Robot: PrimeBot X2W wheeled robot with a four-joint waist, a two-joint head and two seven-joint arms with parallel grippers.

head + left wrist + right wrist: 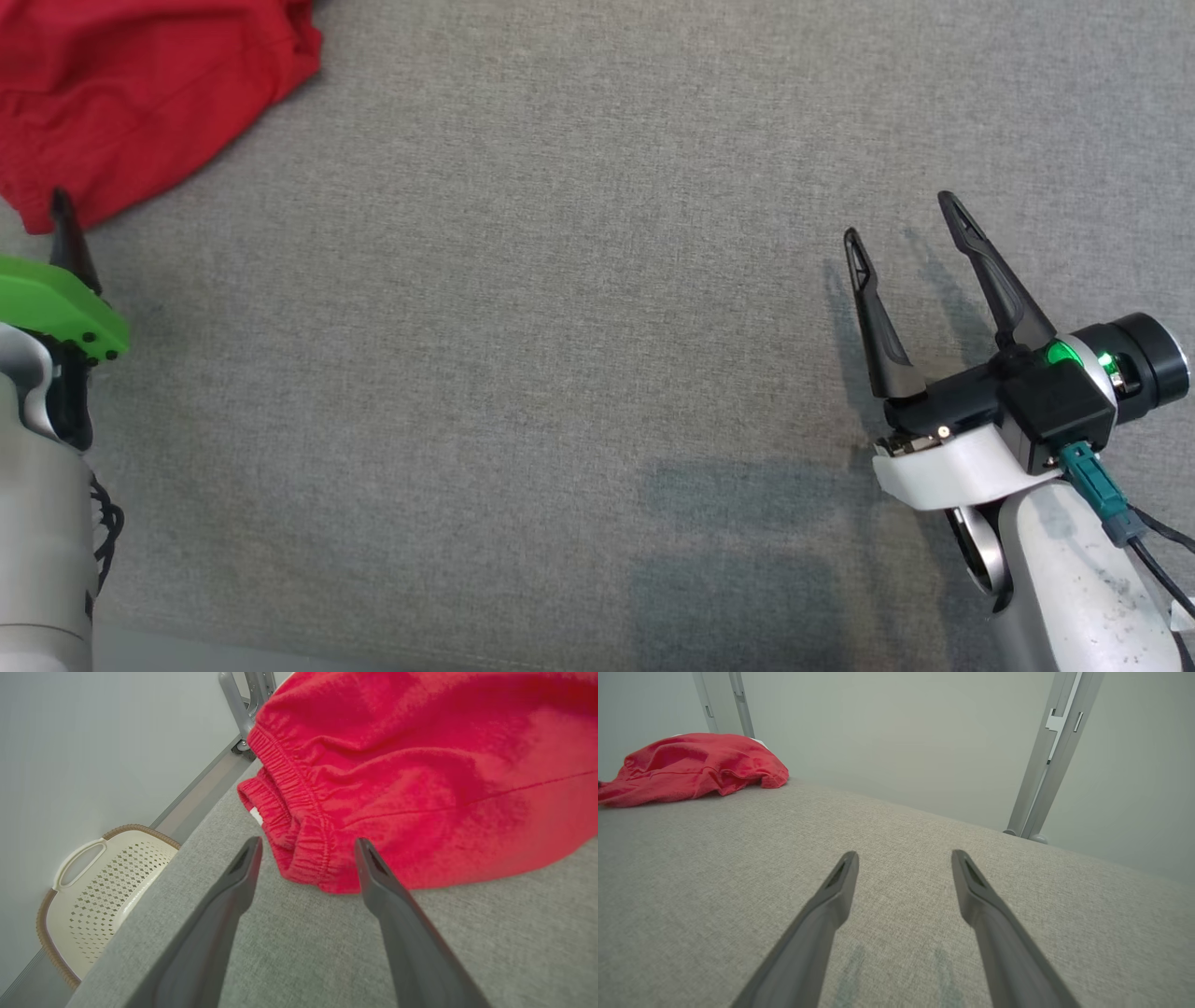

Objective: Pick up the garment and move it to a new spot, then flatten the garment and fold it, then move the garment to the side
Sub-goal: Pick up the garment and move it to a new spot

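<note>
At the far left corner of the grey desk (560,327), finding the red garment (140,84) lying bunched and crumpled, neither flattened nor folded. Hovering the left fingers (397,914) just short of it, spread wide and gripping nothing, tips pointing at the gathered elastic waistband (289,807). Seeing the nearest fold of that band sitting between the two tips and slightly beyond them; not managing to tell whether cloth and tips are touching. Looking down from the head, catching one dark left fingertip overlapping the garment's near edge. Holding the right fingers (878,317) well apart from the cloth, over bare desk on the right side, likewise spread wide and empty, tips angled up and away. Looking along those right fingers, spotting the garment far off at the upper left, heaped near the desk's back edge. Noticing a cream perforated basket (107,882) standing on the floor past the desk's edge, beside the left fingers
</note>
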